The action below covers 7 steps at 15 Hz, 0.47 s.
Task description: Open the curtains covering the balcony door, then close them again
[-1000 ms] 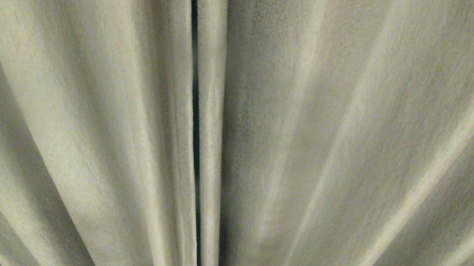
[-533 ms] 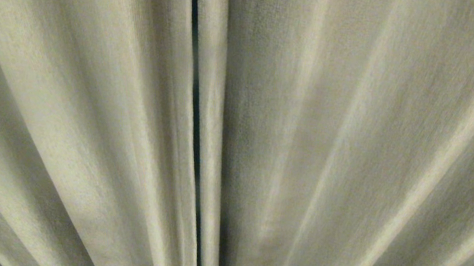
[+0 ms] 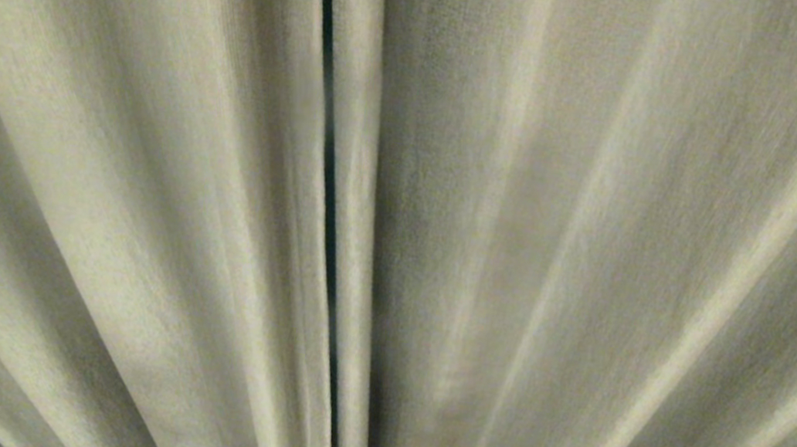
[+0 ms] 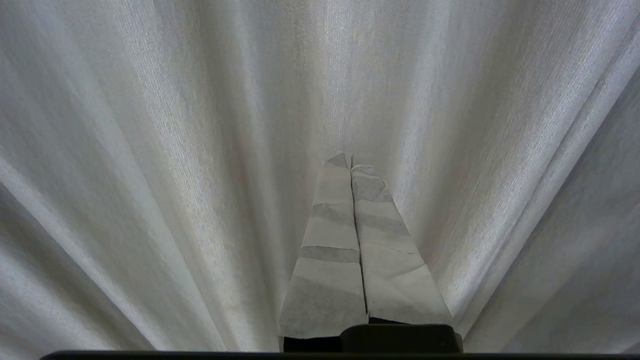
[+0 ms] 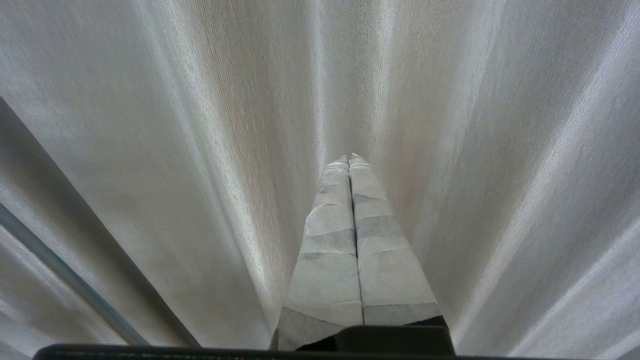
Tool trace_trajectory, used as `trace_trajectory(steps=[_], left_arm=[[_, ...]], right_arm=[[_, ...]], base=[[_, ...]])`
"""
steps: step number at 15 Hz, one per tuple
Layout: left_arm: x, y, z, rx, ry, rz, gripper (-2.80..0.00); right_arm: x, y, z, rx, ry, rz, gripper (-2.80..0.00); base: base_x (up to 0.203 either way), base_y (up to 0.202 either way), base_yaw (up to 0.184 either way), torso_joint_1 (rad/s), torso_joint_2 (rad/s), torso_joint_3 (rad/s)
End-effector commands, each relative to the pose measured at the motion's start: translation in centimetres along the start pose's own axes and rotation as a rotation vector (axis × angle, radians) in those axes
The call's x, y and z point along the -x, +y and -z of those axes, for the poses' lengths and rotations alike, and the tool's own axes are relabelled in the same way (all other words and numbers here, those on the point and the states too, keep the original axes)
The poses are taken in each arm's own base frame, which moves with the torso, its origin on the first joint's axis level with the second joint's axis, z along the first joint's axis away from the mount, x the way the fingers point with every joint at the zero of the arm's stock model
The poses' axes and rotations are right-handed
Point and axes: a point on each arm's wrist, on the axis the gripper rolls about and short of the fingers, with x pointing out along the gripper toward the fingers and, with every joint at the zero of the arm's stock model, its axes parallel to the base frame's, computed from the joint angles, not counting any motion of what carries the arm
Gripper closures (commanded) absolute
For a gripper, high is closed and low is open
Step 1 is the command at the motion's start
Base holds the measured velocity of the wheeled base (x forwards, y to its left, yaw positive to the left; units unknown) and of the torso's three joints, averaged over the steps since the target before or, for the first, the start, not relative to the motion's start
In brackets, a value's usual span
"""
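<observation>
Up close in the left wrist view: left gripper (image 4: 351, 161), tape-wrapped fingers (image 4: 330, 235) pressed flat together, fully closed, nothing pinched between them, tips pointing straight at the cloth and right up near it, though can't tell if actually touching. Same deal on the right wrist view: right gripper (image 5: 349, 159), wrapped fingers (image 5: 380, 260) squeezed together with only a hairline seam between, empty, aimed at the fabric too. Neither arm showing in the head view. Just past the fingertips, curtains (image 3: 598, 244) everywhere, filling all three views edge to edge, thick beige to grey-green woven stuff hanging in long pleats that fan outward from the bottom middle of the head view. Drawn closed, pretty much. Two panels meeting a bit left of centre in the head view, with a skinny dark gap (image 3: 329, 190) running top to bottom between their edges, right panel's hemmed edge sitting just beside it. Also a darker band (image 5: 65, 275) low in the right wrist view, cutting diagonally between folds, hard to say whether shadow or that same slit. Farthest back, only darkness through the gap, so no telling what's behind; door itself completely hidden by the cloth. Weave texture clearly visible on the nearest folds, lighter ridges and shadowed valleys alternating across.
</observation>
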Motion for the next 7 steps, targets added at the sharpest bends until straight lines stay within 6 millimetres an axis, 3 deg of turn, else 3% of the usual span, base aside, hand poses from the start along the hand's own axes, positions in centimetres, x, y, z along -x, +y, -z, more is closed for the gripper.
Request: trace_trajectory(steps=[1, 7], left_arm=[[0.00, 0.00, 0.00, 0.001, -0.001, 0.000, 0.00], [0.00, 0.00, 0.00, 0.001, -0.001, 0.000, 0.00]], right_arm=[[-0.01, 0.00, 0.00, -0.004, 0.002, 0.001, 0.00], [-0.01, -0.06, -0.03, -0.038, -0.003, 0.027, 0.00]], base=[[0.000, 0.000, 0.000, 0.000, 0.00, 0.000], [0.000, 0.000, 0.000, 0.000, 0.00, 0.000]])
